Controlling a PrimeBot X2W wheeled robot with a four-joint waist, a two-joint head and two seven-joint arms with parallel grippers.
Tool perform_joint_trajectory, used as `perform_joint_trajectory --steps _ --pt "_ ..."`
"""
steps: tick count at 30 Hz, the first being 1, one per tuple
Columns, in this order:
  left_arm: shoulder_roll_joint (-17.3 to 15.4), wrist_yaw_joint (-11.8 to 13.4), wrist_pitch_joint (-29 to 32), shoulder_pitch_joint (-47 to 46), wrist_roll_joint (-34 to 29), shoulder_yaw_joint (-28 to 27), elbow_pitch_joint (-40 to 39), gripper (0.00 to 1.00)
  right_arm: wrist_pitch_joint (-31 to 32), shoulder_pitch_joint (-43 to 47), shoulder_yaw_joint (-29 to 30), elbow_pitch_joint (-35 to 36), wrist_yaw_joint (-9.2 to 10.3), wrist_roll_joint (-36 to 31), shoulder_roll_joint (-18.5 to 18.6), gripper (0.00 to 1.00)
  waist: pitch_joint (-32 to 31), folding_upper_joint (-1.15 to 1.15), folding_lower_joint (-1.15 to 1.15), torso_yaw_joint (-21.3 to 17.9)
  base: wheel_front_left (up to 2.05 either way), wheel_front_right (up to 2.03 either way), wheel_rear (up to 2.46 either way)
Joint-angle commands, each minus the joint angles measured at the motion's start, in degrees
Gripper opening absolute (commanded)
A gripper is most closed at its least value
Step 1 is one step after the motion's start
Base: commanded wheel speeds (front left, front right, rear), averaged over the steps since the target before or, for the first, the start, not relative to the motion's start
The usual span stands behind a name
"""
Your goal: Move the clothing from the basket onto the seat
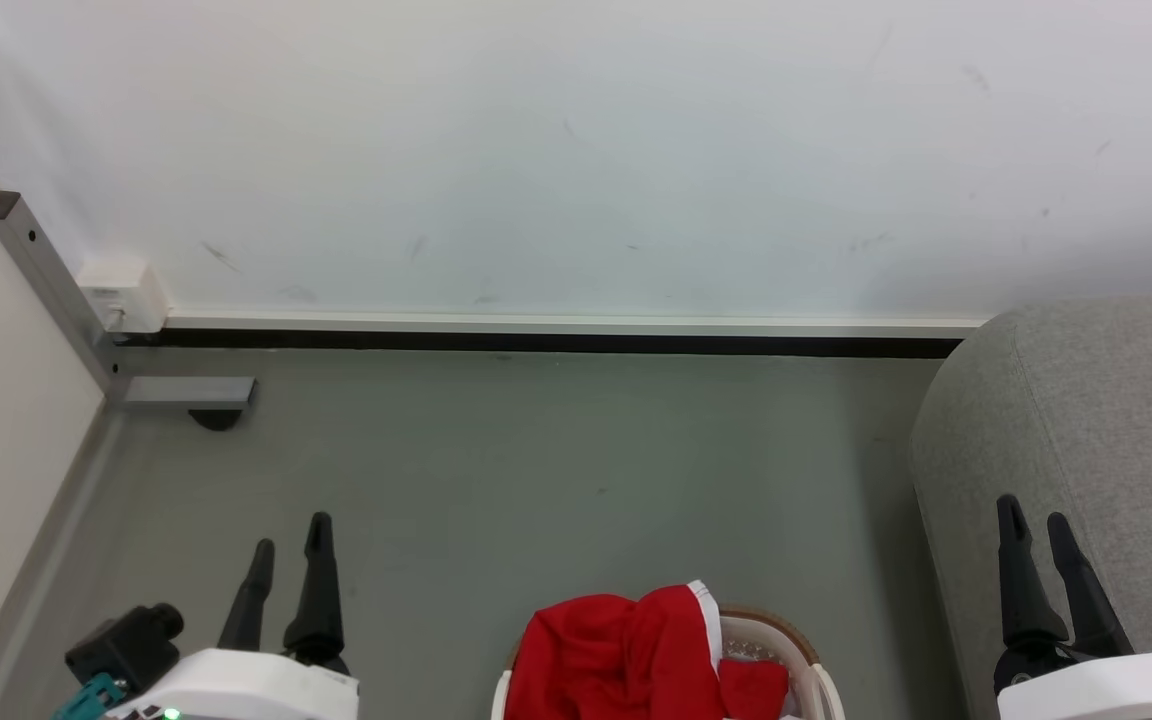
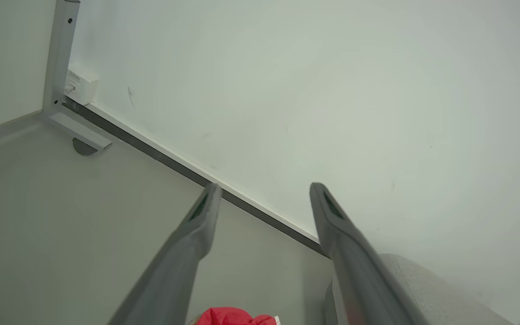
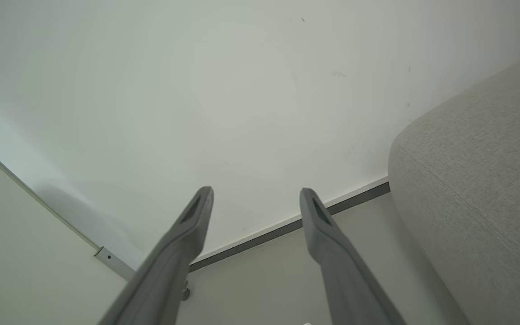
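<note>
**Red clothing in the basket, both grippers empty**

The red clothing [image 1: 616, 650], edged with white trim, is heaped in the cream basket [image 1: 788, 628]. It rises above the brown rim on the basket's left side, and a smaller red fold lies lower down inside. The basket sits on the grey floor [image 1: 536, 470], close in front of the robot and between its two arms. The grey upholstered seat [image 1: 1086, 420] stands to the robot's right against the white wall [image 1: 576, 150], with a strip of floor between it and the basket. The left gripper [image 1: 292, 532] hangs over bare floor to the left of the basket, its jaws spread wide with nothing between them. The right gripper [image 1: 1032, 510] hovers in front of the seat's rounded edge, jaws likewise wide apart and holding nothing. A grey metal post [image 1: 46, 270] stands in the far left corner.
</note>
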State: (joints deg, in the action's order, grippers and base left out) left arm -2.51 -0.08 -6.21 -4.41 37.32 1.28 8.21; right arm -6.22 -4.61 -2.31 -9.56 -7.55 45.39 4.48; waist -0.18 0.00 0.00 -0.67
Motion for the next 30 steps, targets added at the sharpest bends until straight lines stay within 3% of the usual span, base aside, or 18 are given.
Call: perform_joint_trajectory --steps 1,30 --pt "-0.8 0.7 -0.8 -0.4 -3.1 0.5 -0.4 1.0 -0.7 -1.2 -0.2 0.3 0.06 -2.5 0.7 1.0 0.0 0.0 0.0 0.0 0.0 0.0 0.0" --pt "-2.9 5.8 -5.0 -0.6 -20.4 5.1 -0.7 1.0 -5.0 -2.1 -2.0 -1.2 0.08 -19.7 0.8 1.0 -0.4 0.0 0.0 -0.5 0.0 0.0 0.0"
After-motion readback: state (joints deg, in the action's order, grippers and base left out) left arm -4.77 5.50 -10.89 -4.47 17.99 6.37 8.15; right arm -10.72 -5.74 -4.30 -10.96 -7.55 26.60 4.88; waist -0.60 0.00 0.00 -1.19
